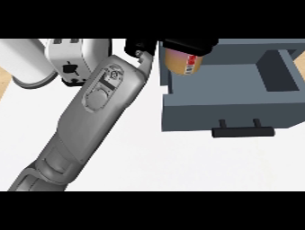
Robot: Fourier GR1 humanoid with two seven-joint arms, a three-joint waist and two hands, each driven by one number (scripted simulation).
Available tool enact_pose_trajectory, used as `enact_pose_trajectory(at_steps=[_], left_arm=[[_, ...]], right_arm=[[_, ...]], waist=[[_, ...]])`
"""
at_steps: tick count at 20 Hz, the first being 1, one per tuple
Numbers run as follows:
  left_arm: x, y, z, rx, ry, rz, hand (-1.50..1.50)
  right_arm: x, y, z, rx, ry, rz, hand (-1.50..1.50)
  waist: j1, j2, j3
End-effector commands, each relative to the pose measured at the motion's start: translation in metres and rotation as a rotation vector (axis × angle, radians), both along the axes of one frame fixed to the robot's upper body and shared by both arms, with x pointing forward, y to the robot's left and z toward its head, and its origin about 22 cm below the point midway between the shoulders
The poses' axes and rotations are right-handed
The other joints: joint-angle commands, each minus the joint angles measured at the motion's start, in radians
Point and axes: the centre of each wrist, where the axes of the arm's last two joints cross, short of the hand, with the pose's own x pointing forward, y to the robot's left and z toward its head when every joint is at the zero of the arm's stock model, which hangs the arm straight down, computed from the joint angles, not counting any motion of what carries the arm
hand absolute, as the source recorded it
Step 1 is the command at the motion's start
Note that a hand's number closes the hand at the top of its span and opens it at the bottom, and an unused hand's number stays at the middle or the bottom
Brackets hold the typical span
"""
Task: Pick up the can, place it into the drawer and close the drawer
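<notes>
At upper centre of the frame, the left hand curls around the can over the open drawer's left wall — it should shift right, clear of that wall, before letting go.

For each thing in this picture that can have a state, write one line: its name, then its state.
Drawer: open, nothing seen resting inside.
Can: held off the counter, at the drawer's left wall, not yet set down.
Hand: fingers curled over the can's top; it belongs to the left arm.
Drawer handle: free, nothing touching it.
Toaster: upright on the counter, partly hidden by the forearm.
</notes>
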Motion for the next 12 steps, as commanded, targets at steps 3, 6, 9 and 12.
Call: enact_pose_trajectory(at_steps=[3,6,9,12], left_arm=[[0.009,-0.033,0.008,0.03,0.003,0.032,1.5],[0.016,-0.043,0.041,0.041,0.02,0.035,1.5],[0.018,-0.042,0.024,0.064,0.02,0.009,1.5],[0.023,-0.046,0.031,0.055,0.019,0.028,1.5]], right_arm=[[0.007,0.006,-0.007,0.02,0.002,0.016,-1.5],[0.001,-0.001,-0.002,0.002,-0.006,0.005,-1.5],[0.015,0.01,-0.009,0.012,0.002,-0.002,-1.5],[0.004,-0.014,-0.004,-0.006,0.004,-0.01,-1.5]], waist=[[-0.026,0.006,0.001],[-0.031,0.007,0.001],[-0.014,0.005,0.001],[-0.026,0.006,0.001]])
